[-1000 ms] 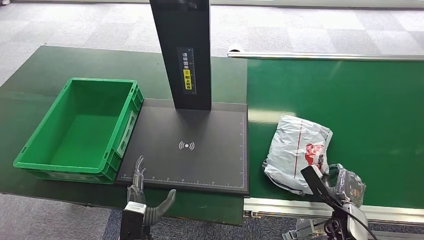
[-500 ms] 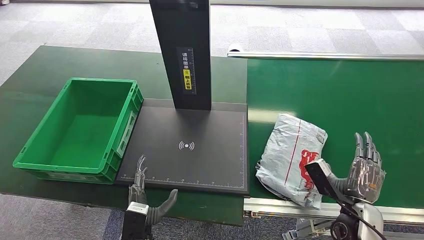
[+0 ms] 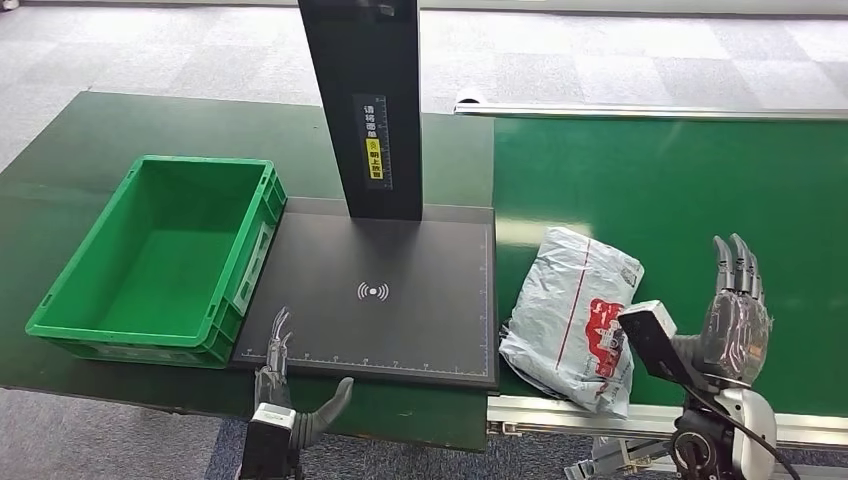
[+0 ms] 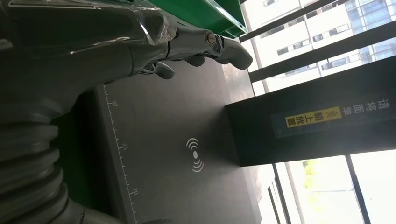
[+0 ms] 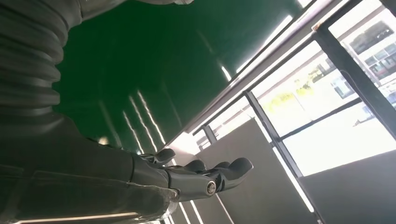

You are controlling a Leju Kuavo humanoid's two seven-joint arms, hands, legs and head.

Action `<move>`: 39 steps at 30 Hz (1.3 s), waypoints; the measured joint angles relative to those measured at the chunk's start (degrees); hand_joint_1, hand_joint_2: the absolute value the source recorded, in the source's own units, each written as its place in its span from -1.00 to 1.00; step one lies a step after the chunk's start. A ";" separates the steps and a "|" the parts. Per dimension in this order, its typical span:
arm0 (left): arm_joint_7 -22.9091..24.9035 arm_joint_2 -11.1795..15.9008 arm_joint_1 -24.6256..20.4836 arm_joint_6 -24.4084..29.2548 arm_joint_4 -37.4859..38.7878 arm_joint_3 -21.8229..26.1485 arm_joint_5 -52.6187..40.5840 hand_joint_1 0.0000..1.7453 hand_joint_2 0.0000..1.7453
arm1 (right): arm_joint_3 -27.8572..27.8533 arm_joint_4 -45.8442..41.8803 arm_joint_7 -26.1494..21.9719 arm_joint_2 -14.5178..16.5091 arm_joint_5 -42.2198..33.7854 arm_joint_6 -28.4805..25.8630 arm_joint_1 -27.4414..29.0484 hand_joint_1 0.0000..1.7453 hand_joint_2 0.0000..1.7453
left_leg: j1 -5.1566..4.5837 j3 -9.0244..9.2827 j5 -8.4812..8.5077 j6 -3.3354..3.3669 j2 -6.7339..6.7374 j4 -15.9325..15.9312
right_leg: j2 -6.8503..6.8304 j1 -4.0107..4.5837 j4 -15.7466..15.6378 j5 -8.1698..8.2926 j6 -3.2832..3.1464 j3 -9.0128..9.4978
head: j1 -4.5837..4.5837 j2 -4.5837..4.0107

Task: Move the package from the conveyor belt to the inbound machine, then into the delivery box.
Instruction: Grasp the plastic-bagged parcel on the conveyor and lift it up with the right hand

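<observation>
Carried nearer the scanner, the package [image 3: 574, 320] lies on the belt's [image 3: 700, 190] near edge beside the raised, released right hand [image 3: 735, 315], while the left hand [image 3: 285, 390] idles empty, so pickup remains: grasp it and lift across.
</observation>
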 joint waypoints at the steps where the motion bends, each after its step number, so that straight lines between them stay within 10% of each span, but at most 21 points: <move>1: 0.00 -0.07 -0.12 -0.36 0.02 0.08 -0.07 -1.00 1.00 | 0.05 2.32 -0.15 -0.13 -0.13 0.89 -1.47 -1.00 1.00 | 0.00 0.01 0.00 0.00 0.01 0.00 | 0.01 0.00 0.00 0.00 0.00 0.00 | 0.00 0.00; 11: 0.00 -0.78 -1.90 -0.87 1.00 -0.04 0.79 -1.00 1.00 | -0.44 34.72 -10.31 0.33 -10.42 8.89 -16.67 -1.00 1.00 | 0.00 0.04 0.05 0.02 -0.03 0.02 | -0.03 0.00 0.01 0.04 0.00 0.02 | -0.01 0.00; 25: 0.00 -1.75 -4.01 -0.49 2.95 -0.99 1.90 -1.00 1.00 | 1.25 58.21 -7.33 4.32 -7.27 10.61 -25.38 -1.00 1.00 | 0.01 0.01 0.05 0.02 -0.02 0.02 | -0.02 0.01 0.02 0.02 0.01 -0.04 | 0.00 0.00; 26: 0.00 -1.82 -4.18 -0.44 3.14 -1.07 1.99 -1.00 1.00 | 1.58 59.40 -6.73 4.70 -6.84 10.84 -25.64 -0.86 1.00 | 0.01 0.01 0.05 0.02 -0.01 0.02 | -0.01 0.01 0.02 0.02 0.01 -0.04 | 0.01 0.00; 30: 0.00 -1.99 -4.78 0.04 3.85 -1.32 2.47 -1.00 1.00 | 2.99 63.24 -4.48 5.82 -5.23 11.27 -26.98 1.00 1.00 | 0.02 0.13 0.01 0.00 0.09 0.02 | 0.05 0.03 0.02 0.01 0.00 0.01 | 0.01 0.00; 39: 0.00 -1.97 -4.94 1.83 4.39 -1.64 3.75 -1.00 1.00 | 3.63 65.37 -6.97 6.74 -4.76 6.68 -28.27 1.00 1.00 | 0.02 0.44 -0.04 -0.01 0.11 0.01 | 0.09 0.03 0.01 0.00 0.00 0.33 | 0.01 0.00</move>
